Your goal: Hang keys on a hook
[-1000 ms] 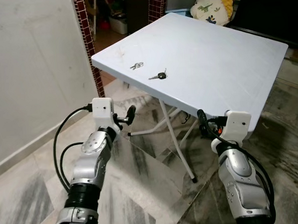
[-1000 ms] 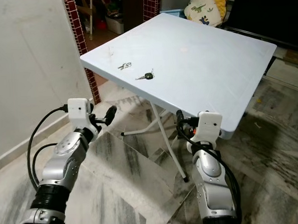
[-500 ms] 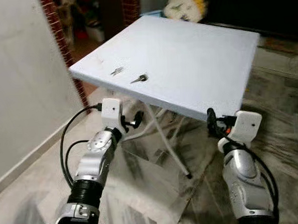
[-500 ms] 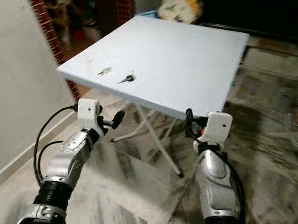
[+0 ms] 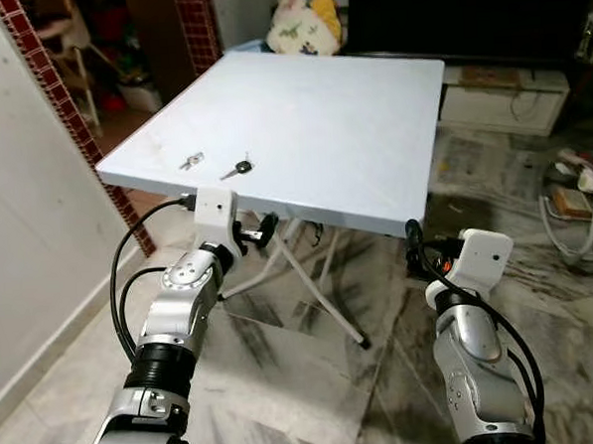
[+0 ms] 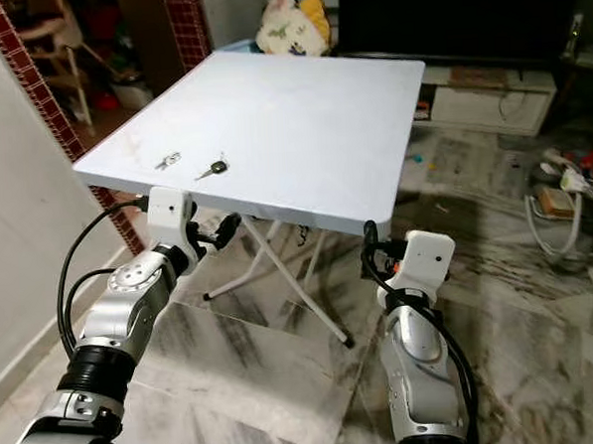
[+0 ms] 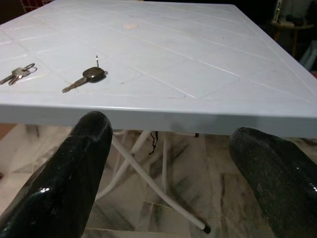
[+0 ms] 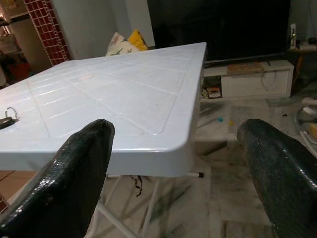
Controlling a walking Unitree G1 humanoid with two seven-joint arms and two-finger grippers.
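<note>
1. Nearest me, the robot's two silver arms reach forward at about the height of the table's near edge, over a grey-veined marble floor (image 5: 284,362).
2. The left gripper (image 5: 260,230) sits just off the near edge of the white square folding plastic table (image 5: 350,110), close to its near left corner. In the left wrist view its two black fingers (image 7: 74,168) are spread wide apart with nothing between them, touching nothing.
3. The right gripper (image 5: 414,248) is just off the table's near right corner. In the right wrist view its black fingers (image 8: 69,183) are likewise parted wide and hold nothing.
4. On the table top, just in from the near edge and toward the left corner, lies a single metal key with a black plastic head (image 5: 238,168), flat, a small ring at its head end.
5. Just beside it, nearer the left edge and apart from it, lies a small bunch of silver keys on a ring (image 5: 191,161), also flat.
6. Under the table, its white tube legs (image 5: 315,291) cross down to the floor.
7. Left of the table stands a plain white wall (image 5: 18,217) ending in a column of dark red tiles (image 5: 62,105).
8. Beyond the table's far edge, a patterned cushion (image 5: 304,28) rests to the left of a dark screen (image 5: 465,19) standing on a low white cabinet (image 5: 504,102).
</note>
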